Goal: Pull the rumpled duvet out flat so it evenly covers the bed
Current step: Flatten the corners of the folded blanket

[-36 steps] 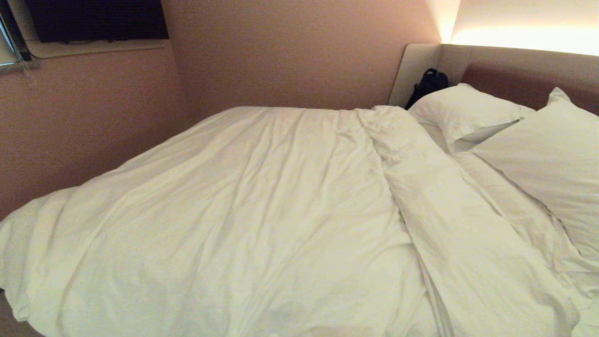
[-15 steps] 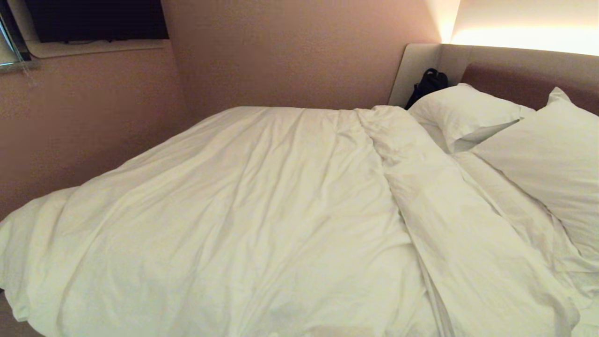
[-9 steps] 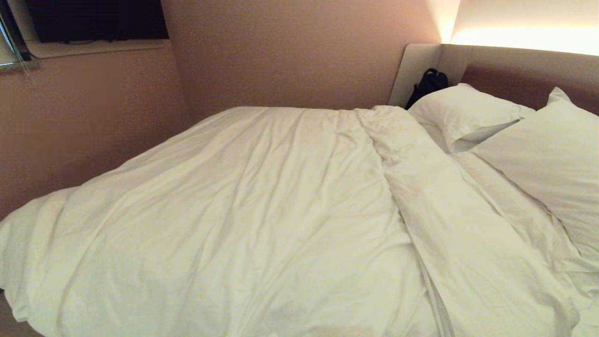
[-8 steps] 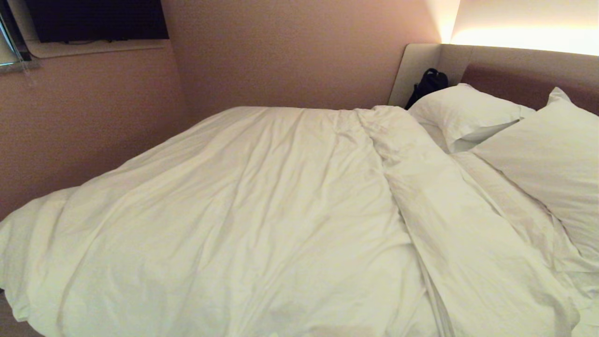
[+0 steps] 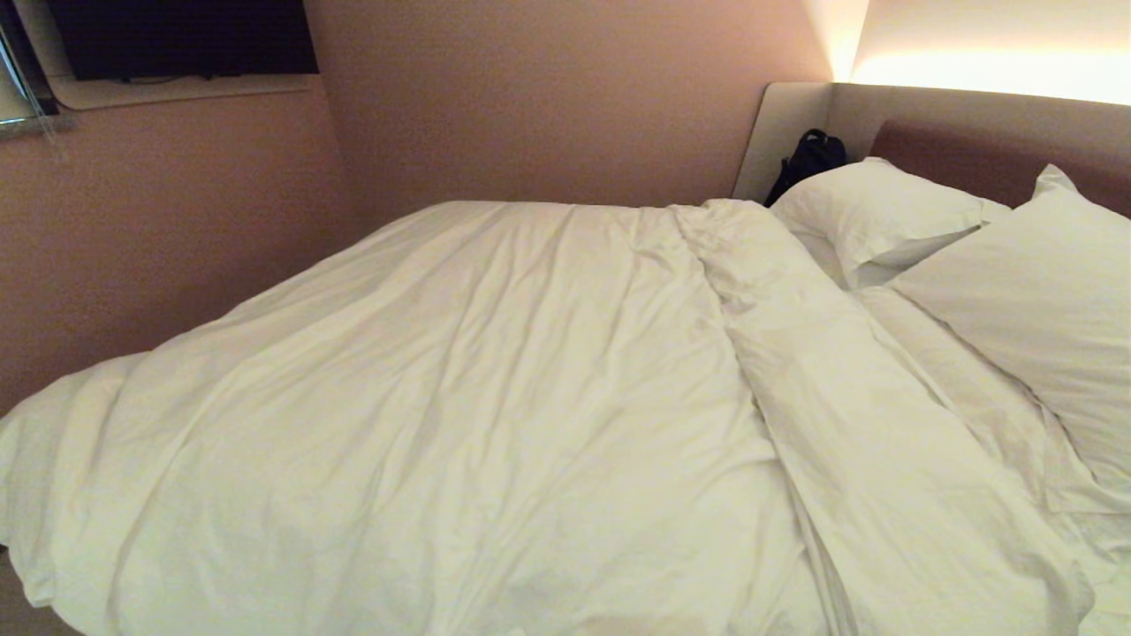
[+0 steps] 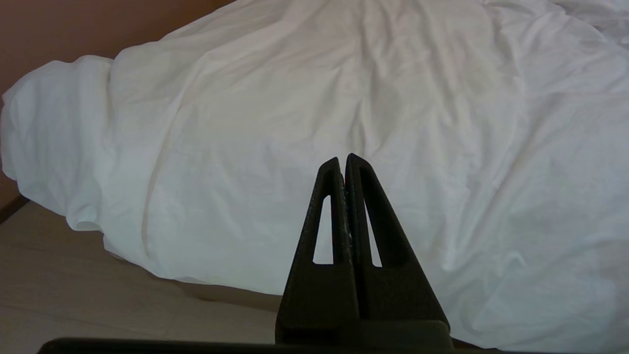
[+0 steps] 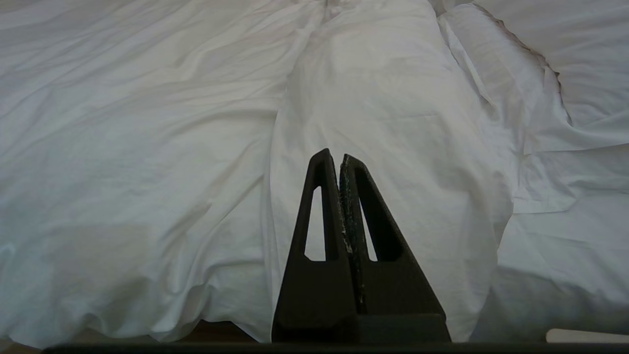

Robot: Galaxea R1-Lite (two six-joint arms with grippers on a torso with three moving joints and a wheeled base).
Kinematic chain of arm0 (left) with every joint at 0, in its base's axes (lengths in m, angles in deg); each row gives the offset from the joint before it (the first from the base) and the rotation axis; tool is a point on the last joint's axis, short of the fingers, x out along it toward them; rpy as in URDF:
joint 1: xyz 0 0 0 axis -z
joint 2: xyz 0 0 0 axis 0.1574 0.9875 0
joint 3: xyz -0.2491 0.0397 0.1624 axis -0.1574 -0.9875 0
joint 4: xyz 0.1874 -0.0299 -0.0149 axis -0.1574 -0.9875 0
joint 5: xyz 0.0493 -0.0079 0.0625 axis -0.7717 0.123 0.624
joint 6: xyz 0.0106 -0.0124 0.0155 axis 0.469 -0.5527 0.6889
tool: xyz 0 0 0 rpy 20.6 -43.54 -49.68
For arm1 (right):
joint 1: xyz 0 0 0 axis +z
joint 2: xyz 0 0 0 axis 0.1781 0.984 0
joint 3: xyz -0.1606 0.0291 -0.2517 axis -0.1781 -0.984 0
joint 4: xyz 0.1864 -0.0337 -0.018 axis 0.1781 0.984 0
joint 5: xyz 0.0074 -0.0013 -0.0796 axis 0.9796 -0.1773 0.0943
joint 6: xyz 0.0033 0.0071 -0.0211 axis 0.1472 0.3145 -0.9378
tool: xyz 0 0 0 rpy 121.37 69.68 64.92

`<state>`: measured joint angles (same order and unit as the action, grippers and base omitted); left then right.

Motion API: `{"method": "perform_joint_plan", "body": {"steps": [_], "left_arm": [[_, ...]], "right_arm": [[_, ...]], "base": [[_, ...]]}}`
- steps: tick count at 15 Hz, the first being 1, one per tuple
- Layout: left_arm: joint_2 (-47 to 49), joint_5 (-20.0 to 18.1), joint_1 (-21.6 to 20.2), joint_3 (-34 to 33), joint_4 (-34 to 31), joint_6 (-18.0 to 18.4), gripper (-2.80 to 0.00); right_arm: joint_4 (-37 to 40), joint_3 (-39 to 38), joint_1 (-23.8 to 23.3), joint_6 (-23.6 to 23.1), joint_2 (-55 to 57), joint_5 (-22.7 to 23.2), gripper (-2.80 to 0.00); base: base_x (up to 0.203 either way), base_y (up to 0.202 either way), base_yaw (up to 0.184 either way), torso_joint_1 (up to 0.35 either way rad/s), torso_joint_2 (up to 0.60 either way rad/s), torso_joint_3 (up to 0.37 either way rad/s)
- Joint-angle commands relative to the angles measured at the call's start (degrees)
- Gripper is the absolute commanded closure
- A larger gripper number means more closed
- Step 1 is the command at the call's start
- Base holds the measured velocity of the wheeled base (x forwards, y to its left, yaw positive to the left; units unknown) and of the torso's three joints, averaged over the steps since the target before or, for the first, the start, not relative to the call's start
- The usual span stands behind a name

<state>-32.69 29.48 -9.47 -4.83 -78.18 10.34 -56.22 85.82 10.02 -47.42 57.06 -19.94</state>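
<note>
Because the duvet is spread over most of the bed but folded back in a thick ridge right of centre, just beside the pillows, too shallow a pinch could be expected to slip or drag only the cover. The left gripper and right gripper are seen pressed together on nothing, in front of the duvet. No brand, label or writing can be read.

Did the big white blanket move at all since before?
No. In the head view the duvet lies just as it did, its folded edge still ending beside the far pillow and the black bag.
</note>
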Motion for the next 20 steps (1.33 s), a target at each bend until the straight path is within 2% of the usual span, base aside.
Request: {"method": "perform_joint_plan", "body": {"steps": [1, 14, 20], "left_arm": [[-0.1, 0.2, 0.0, -0.1, 0.0, 0.2, 0.0], [-0.1, 0.0, 0.0, -0.1, 0.0, 0.2, 0.0], [-0.1, 0.0, 0.0, -0.1, 0.0, 0.2, 0.0]], "right_arm": [[0.0, 0.0, 0.0, 0.0, 0.0, 0.0, 0.0], [0.0, 0.0, 0.0, 0.0, 0.0, 0.0, 0.0], [0.0, 0.0, 0.0, 0.0, 0.0, 0.0, 0.0]], "base": [[0.0, 0.0, 0.0, 0.0, 0.0, 0.0], [0.0, 0.0, 0.0, 0.0, 0.0, 0.0], [0.001, 0.166, -0.003, 0.003, 0.01, 0.001]]}}
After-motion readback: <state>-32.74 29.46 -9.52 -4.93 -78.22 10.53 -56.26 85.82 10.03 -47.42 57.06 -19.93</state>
